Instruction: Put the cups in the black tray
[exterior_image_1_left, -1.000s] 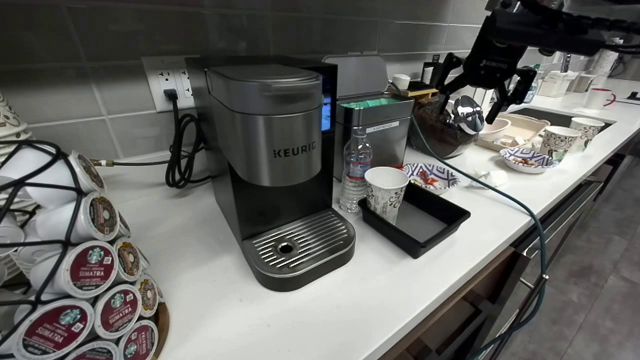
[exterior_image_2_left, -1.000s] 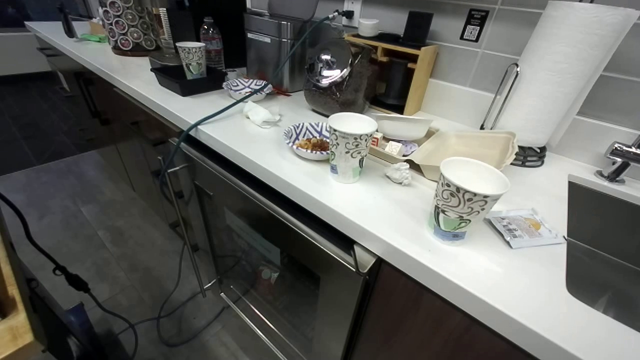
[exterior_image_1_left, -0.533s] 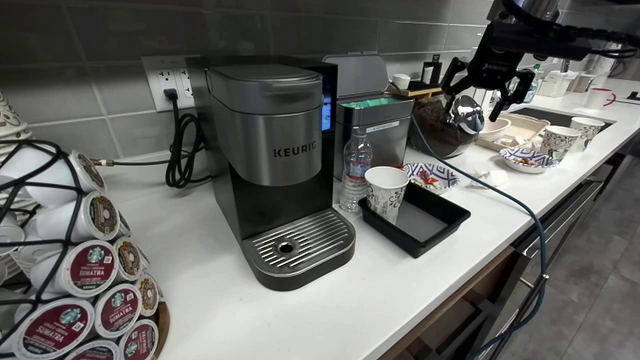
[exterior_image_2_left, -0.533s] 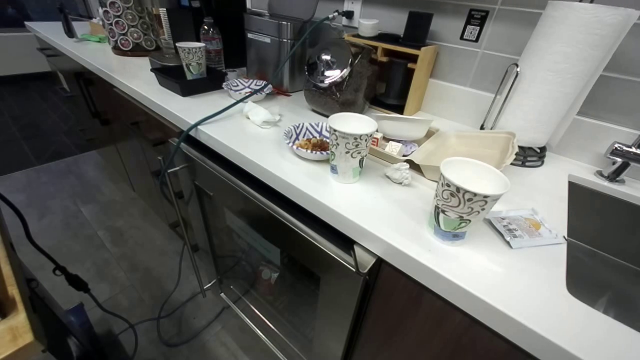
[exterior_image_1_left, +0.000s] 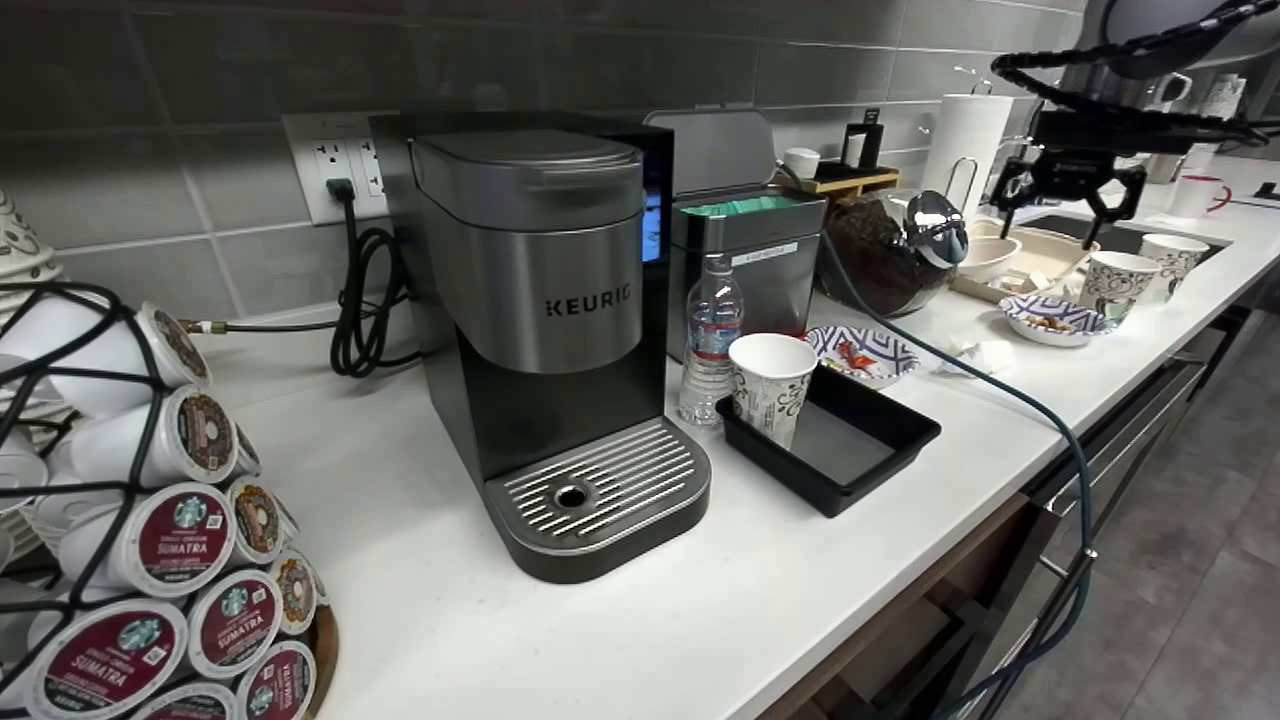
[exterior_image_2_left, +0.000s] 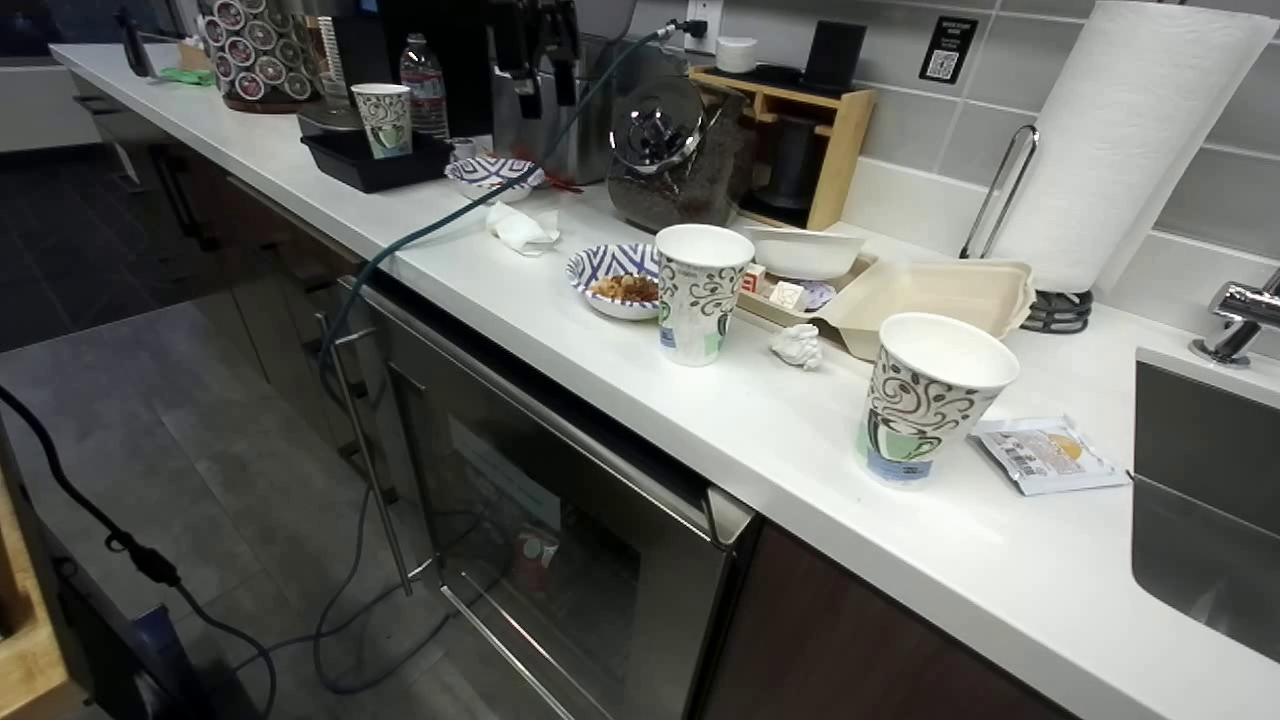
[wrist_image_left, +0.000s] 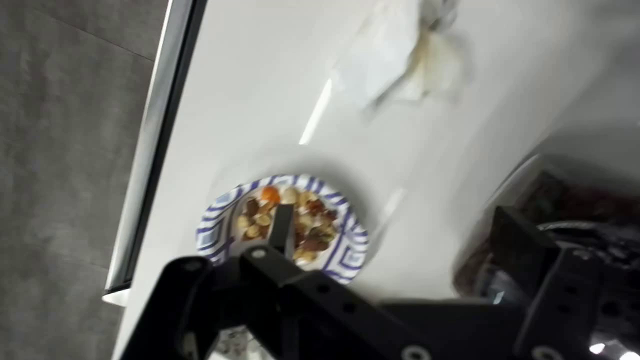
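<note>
A white patterned paper cup (exterior_image_1_left: 773, 390) stands in the corner of the black tray (exterior_image_1_left: 868, 478); the cup (exterior_image_2_left: 384, 122) and tray (exterior_image_2_left: 345, 166) show in both exterior views. A second cup (exterior_image_2_left: 703, 300) stands upright on the counter beside a bowl of nuts. A third cup (exterior_image_2_left: 932, 400) stands nearer the sink. These two also show at the far right in an exterior view (exterior_image_1_left: 1113, 288), (exterior_image_1_left: 1172, 264). My gripper (exterior_image_1_left: 1048, 236) is open and empty above the counter. In the wrist view its fingers (wrist_image_left: 402, 235) are wide apart, one over the nut bowl; part of a patterned cup (wrist_image_left: 237, 344) shows below.
A bottle (exterior_image_1_left: 712, 350) and coffee machine (exterior_image_1_left: 570, 300) stand by the tray. A hose (exterior_image_2_left: 440, 228) crosses the counter. A nut bowl (exterior_image_2_left: 612, 275), crumpled napkin (exterior_image_2_left: 522, 230), glass jar (exterior_image_2_left: 675, 185), food box (exterior_image_2_left: 930, 295) and sink (exterior_image_2_left: 1200, 440) lie along it.
My gripper has moved away from the coffee machine side towards the sink end and turned; it now shows at the top of both exterior views. The cups and tray have not moved.
</note>
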